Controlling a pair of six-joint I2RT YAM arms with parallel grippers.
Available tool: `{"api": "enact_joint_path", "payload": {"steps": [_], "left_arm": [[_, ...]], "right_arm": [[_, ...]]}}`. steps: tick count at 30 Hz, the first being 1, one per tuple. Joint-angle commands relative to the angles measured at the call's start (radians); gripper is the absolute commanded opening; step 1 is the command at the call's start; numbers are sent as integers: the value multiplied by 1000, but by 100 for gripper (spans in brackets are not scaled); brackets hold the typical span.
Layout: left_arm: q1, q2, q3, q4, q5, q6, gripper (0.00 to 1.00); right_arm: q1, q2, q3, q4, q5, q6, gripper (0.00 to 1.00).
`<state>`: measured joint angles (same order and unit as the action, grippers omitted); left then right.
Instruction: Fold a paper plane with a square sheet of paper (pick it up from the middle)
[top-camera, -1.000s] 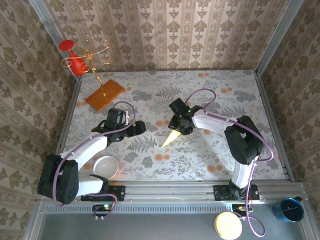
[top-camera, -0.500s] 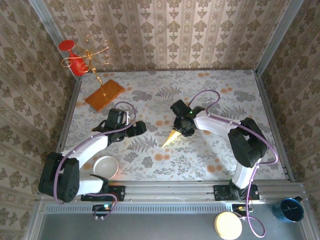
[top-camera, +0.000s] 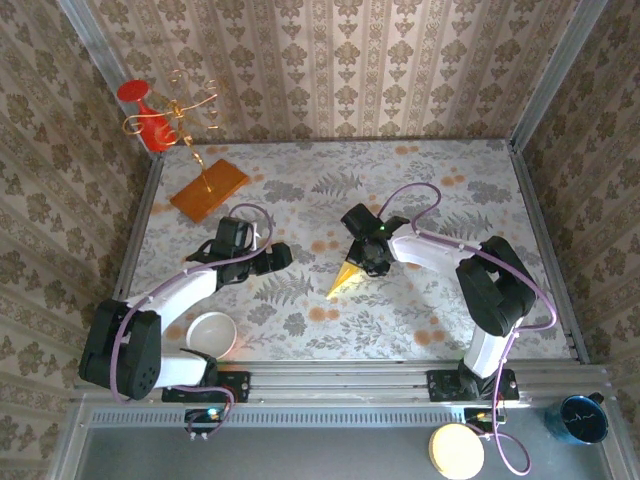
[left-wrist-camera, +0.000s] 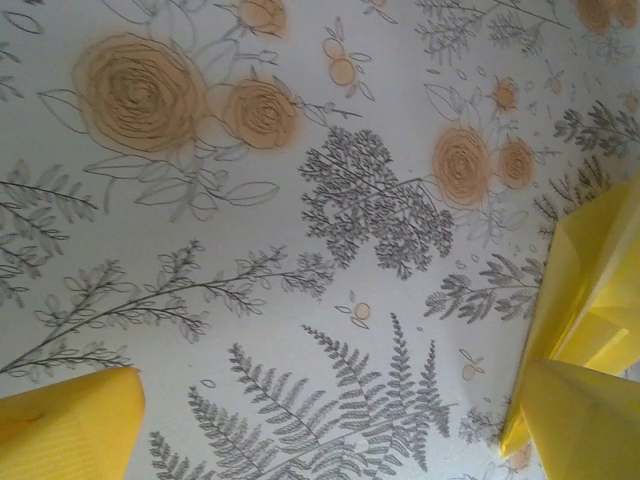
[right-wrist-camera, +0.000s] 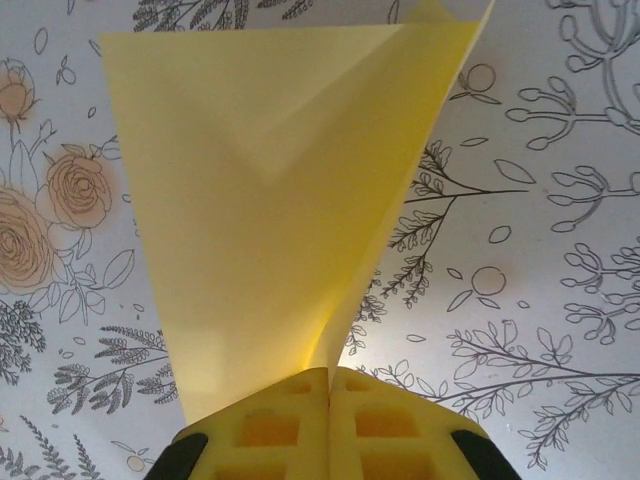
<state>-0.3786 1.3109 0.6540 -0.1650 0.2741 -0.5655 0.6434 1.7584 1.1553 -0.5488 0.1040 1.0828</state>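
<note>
**Plane pinched at its wide end, folding looks nearly done**

Top view: the paper plane (top-camera: 344, 278) sits close to the middle of the tabletop (top-camera: 450, 200), already a narrow dart. Its sharp point aims toward 7 o'clock and its wide end toward 1 o'clock.

The right gripper (top-camera: 362, 262) is at that wide end. In the right wrist view its pads are pressed together on the paper plane (right-wrist-camera: 270, 200), which fans away from the gripper (right-wrist-camera: 328, 385) toward 12 o'clock. One layer bows loose along the 3 o'clock edge.

The left gripper (top-camera: 276, 257) hovers at 9 o'clock of the plane, apart from it, spread wide and holding nothing. Its wrist view catches the yellow folds (left-wrist-camera: 592, 270) at 3 o'clock.

The orange board (top-camera: 208, 188) lies off at 10 o'clock and the white bowl (top-camera: 212, 333) at 8 o'clock, both well apart.

Our judgement: the square is gone and the nose folds and centre crease are made. What seems left is pressing the loose layer flat, perhaps the wings, and setting the plane down.
</note>
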Motion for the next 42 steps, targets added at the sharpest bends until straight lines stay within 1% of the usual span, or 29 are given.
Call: {"api": "enact_joint_path", "payload": {"steps": [1, 3, 5, 7, 11, 13, 16, 17, 20, 22, 27, 32, 36, 37, 39, 42], "left_arm": [[25, -31, -7, -9, -37, -22, 97], [45, -50, -20, -12, -47, -42, 97], [70, -71, -38, -10, -47, -62, 97], [91, -91, -53, -2, -37, -75, 96], [106, -131, -77, 43, 10, -77, 96], [105, -140, -86, 67, 24, -84, 96], [103, -134, -88, 88, 55, -91, 96], [101, -128, -89, 97, 69, -94, 96], [85, -103, -86, 114, 98, -97, 95], [66, -84, -78, 112, 103, -97, 95], [5, -30, -63, 127, 105, -120, 92], [-50, 40, -44, 141, 109, -155, 84], [-69, 98, -19, 188, 151, -171, 79], [-105, 116, -7, 189, 157, -171, 78], [-123, 143, 18, 189, 161, -168, 76], [-143, 183, 47, 189, 167, -167, 67]], "right_arm": [[15, -55, 22, -26, 75, -77, 1], [21, -71, 51, -5, 68, -166, 0], [28, -86, 81, 49, 22, -276, 0], [28, -95, 94, 117, -71, -374, 0], [26, -95, 67, 277, -267, -495, 1], [16, -77, 18, 376, -360, -493, 1], [-16, -32, -58, 541, -529, -422, 1], [-24, -18, -80, 589, -569, -401, 2], [-44, 17, -131, 680, -628, -360, 2], [-58, 38, -161, 727, -651, -337, 2], [-95, 88, -206, 756, -681, -326, 3], [-125, 84, -247, 762, -672, -331, 3], [-133, 87, -252, 751, -676, -340, 4], [-133, 89, -250, 746, -678, -342, 4], [-132, 93, -250, 746, -676, -344, 3], [-135, 98, -253, 746, -676, -342, 3]]}}
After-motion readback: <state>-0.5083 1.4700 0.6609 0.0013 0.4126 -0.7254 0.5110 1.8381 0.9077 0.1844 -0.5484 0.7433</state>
